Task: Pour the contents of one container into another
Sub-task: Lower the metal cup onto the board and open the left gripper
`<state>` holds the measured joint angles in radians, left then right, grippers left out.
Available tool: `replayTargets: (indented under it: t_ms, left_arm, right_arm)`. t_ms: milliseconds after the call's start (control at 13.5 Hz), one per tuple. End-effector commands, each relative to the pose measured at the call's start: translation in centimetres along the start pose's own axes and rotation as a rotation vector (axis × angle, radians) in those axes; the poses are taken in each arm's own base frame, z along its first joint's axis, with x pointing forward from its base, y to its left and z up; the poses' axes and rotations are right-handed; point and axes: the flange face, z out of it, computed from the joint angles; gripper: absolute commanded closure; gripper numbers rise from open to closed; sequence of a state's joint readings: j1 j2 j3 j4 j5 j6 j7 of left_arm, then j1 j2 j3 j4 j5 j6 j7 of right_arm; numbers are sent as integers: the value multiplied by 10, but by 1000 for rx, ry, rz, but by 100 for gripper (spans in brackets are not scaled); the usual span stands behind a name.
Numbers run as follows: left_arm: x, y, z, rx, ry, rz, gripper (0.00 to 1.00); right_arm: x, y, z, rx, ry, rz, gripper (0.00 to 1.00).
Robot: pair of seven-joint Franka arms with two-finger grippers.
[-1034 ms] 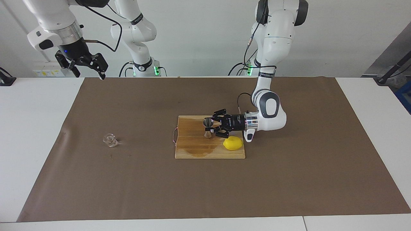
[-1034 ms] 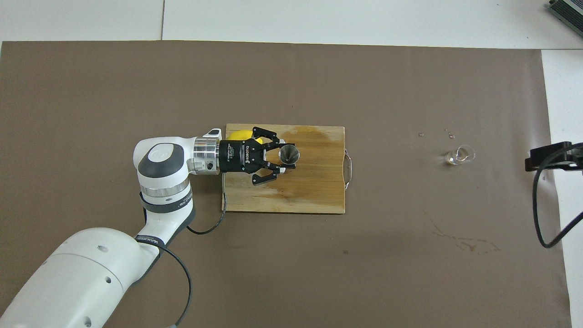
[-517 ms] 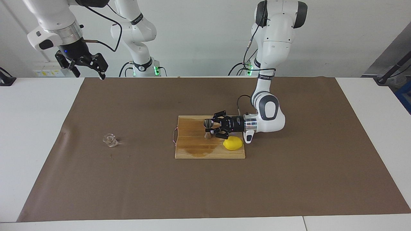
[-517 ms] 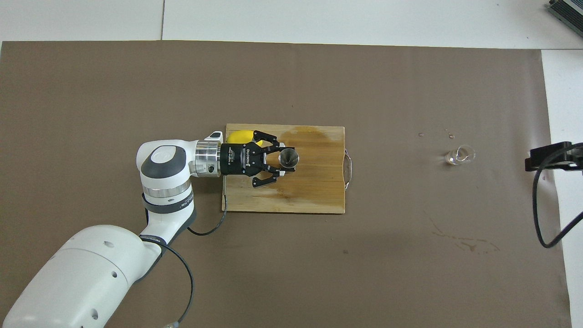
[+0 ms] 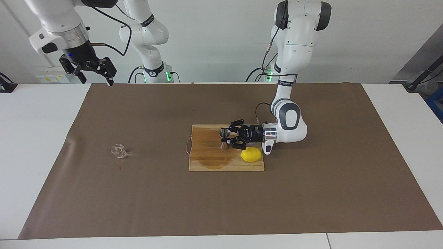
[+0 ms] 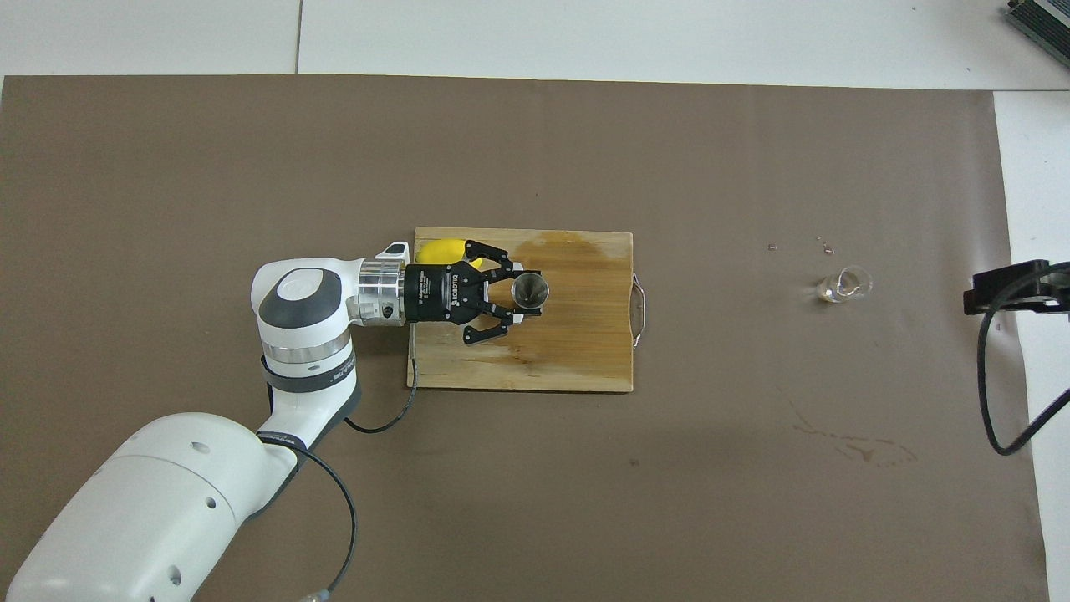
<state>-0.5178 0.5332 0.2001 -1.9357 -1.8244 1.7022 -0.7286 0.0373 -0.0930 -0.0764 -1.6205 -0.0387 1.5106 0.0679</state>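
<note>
The steel jigger (image 5: 224, 133) stands upright over the wooden cutting board (image 5: 207, 162), and whether its foot rests on the wood does not show. My left gripper (image 5: 226, 140) reaches in level from the left arm's end and is shut on the jigger's upper cup. From overhead the jigger's open cup (image 6: 530, 289) shows between the fingertips of the left gripper (image 6: 527, 294). The small clear glass vessel (image 5: 118, 150) sits alone on the brown mat toward the right arm's end (image 6: 844, 284). My right gripper (image 5: 97, 79) hangs open high over the table's edge at that end, holding nothing.
A yellow lemon (image 5: 251, 154) lies on the board's corner just beside the left wrist (image 6: 439, 249). A dark wet patch stains the board (image 6: 568, 351). Dried splash marks (image 6: 853, 447) and a few droplets mark the brown mat near the glass.
The left arm's wrist has shifted a little over the board with the jigger still in its grip. The glass vessel and the right arm have not moved.
</note>
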Motion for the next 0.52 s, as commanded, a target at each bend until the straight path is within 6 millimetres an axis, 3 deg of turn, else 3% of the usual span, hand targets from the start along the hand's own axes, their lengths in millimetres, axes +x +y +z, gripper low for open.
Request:
replayTargets:
  t_ms: [0,148,443]
  left_arm:
    - [4,-4,-2,-16,-26,-4,29]
    - [4,-4,-1,-17,-28,-8,0]
    - [5,-5,-1,-15,-23,-9,0]
  right_arm:
    - [-5,-2,-2,24,-2,7,0]
    - [-5,-2,-2,24,0,7,0]
    - [-5,-2,-2,24,0,7,0]
